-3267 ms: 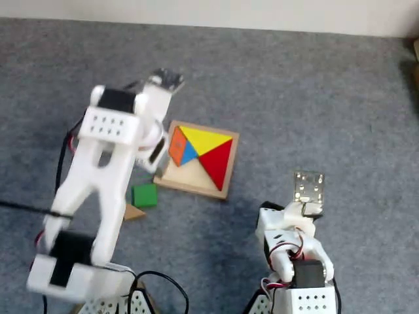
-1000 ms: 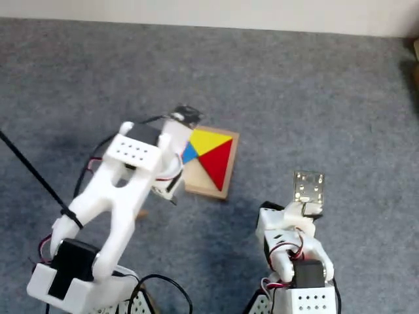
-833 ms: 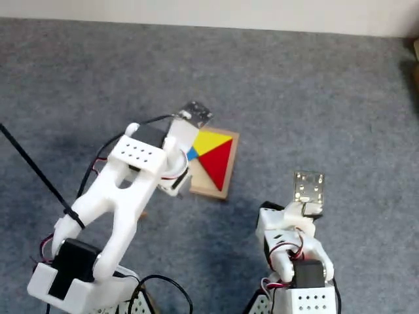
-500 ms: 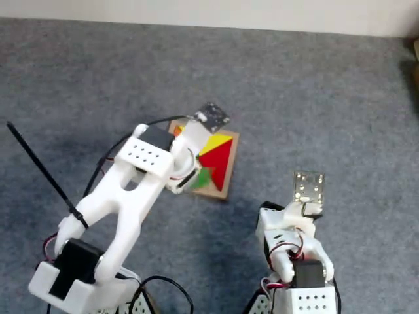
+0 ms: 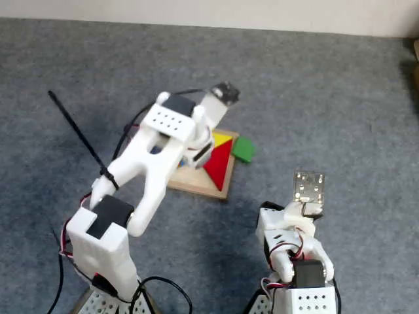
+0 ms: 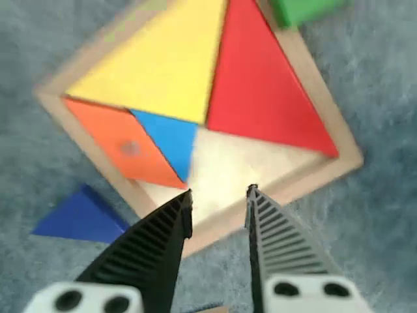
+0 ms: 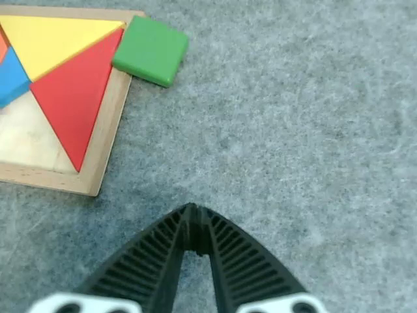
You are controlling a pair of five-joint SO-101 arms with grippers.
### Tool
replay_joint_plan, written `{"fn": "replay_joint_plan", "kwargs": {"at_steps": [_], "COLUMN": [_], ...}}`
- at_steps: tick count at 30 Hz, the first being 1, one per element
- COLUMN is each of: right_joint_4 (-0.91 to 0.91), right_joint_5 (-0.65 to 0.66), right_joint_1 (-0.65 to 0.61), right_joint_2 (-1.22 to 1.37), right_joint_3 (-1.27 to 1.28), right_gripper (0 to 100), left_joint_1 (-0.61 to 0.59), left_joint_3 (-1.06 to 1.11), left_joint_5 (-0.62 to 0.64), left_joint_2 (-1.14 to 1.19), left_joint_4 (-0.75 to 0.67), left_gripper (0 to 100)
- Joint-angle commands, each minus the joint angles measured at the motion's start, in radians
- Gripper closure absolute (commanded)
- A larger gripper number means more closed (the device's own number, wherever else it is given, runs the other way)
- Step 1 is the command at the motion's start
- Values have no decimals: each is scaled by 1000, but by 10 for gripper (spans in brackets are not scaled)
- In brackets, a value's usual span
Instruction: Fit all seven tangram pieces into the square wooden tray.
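The left gripper [image 6: 219, 191] hangs parted (holding nothing) over a bare corner of the tray [image 6: 347, 158]. Ahead of the closed right gripper [image 7: 194, 210], the green square [image 7: 150, 50] lies just outside the tray's rim.

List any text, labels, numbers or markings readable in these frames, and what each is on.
No readable text in any view.
Yellow triangle, red triangle, light blue triangle, orange piece, green square: plain colour, no print.
Wooden tray: bare wood, no label.
Grey spot on the orange piece: a smudge, not a character.
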Motion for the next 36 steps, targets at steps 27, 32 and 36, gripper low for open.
{"fn": "replay_joint_plan", "kwargs": {"at_steps": [27, 32, 36], "right_joint_4": [-151, -151, -151], "right_joint_5": [-14, -14, -14], "right_joint_1": [274, 274, 274], "right_joint_2": [-10, -10, -10], "right_joint_3": [139, 139, 139], "right_gripper": [994, 994, 994], "left_joint_1": [176, 189, 177], "left_joint_3": [-515, -591, -679], "left_joint_5": [269, 319, 319], "left_joint_2": [390, 490, 588], "left_joint_4": [-161, -169, -160], "left_gripper": [730, 729, 731]}}
